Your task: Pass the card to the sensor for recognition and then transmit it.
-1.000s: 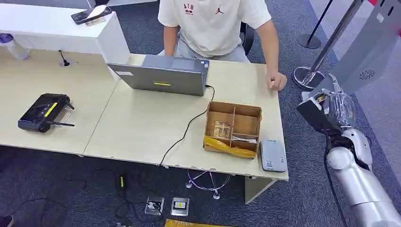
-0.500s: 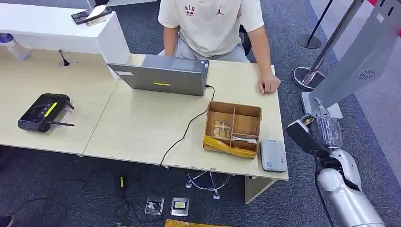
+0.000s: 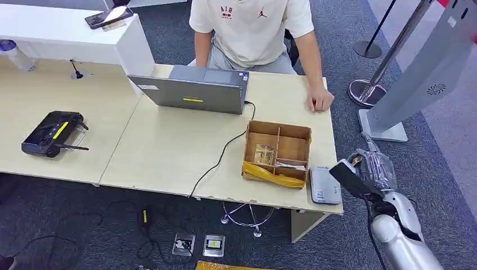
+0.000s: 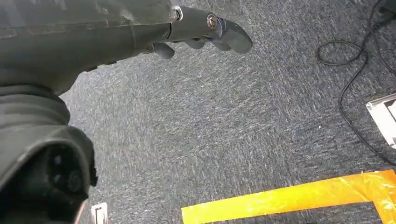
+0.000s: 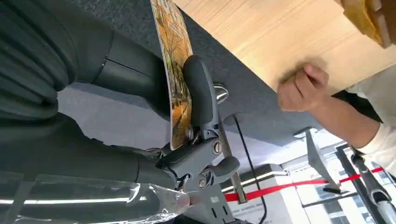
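Observation:
My right hand (image 3: 367, 171) hangs just off the table's right edge, beside the grey-white card sensor (image 3: 324, 184) on the front right corner. In the right wrist view the hand (image 5: 187, 154) pinches a card (image 5: 176, 70) with an orange-brown picture between the thumb (image 5: 201, 93) and the fingers, seen edge-on and standing clear of the table top (image 5: 280, 42). My left hand (image 4: 203, 35) hangs over the grey carpet with nothing in it, its fingers loosely bent.
A wooden divided box (image 3: 277, 151) with yellow tape stands left of the sensor. A person sits behind the table, one hand (image 3: 320, 102) resting near the far right corner. A laptop (image 3: 194, 90), its cable, and a black controller (image 3: 53, 133) lie further left. A grey stand (image 3: 419, 79) is right.
My right hand has come down and toward the front right corner of the table, close to the sensor, still holding the card. The person's hand settled on the table.

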Robot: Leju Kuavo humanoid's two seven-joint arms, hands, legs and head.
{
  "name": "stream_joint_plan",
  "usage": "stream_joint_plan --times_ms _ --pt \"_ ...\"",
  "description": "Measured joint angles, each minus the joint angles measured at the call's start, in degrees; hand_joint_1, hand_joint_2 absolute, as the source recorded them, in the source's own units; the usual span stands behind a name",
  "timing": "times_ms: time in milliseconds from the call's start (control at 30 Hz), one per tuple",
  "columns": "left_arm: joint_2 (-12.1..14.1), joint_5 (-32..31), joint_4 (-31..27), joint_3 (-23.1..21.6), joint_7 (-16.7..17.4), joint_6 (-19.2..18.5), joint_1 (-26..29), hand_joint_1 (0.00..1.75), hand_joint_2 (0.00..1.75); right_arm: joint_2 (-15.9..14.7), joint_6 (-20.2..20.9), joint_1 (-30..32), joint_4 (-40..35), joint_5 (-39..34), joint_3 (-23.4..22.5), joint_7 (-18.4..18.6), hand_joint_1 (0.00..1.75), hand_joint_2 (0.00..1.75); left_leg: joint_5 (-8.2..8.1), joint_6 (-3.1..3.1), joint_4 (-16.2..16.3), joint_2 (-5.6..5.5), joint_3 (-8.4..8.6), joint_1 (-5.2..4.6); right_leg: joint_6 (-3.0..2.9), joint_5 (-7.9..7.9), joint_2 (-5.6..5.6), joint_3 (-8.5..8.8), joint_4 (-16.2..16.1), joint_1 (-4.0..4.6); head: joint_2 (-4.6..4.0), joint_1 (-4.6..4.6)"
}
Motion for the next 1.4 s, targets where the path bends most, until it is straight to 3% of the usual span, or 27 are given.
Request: stream_joint_plan --times_ms 767,1400 --pt "-0.02 -0.2 0.0 0.0 0.83 0.17 0.01 0.0 0.0 2.78 -3.24 -1.91 10.71 -1.49 1.57 -4.77 1.75 1.75 0.0 0.0 0.0 0.01 0.0 0.0 0.0 0.0 0.0 -0.01 0.0 0.0 0.0 0.0" --pt "0.0 -0.35 0.0 0.0 0.83 0.15 0.02 0.0 0.0 3.76 -5.33 -2.5 16.72 -1.88 2.12 -5.42 1.75 1.75 -0.01 -0.02 0.0 0.18 0.12 0.0 0.0 0.0 0.08 0.06 0.0 0.0 0.0 0.0"
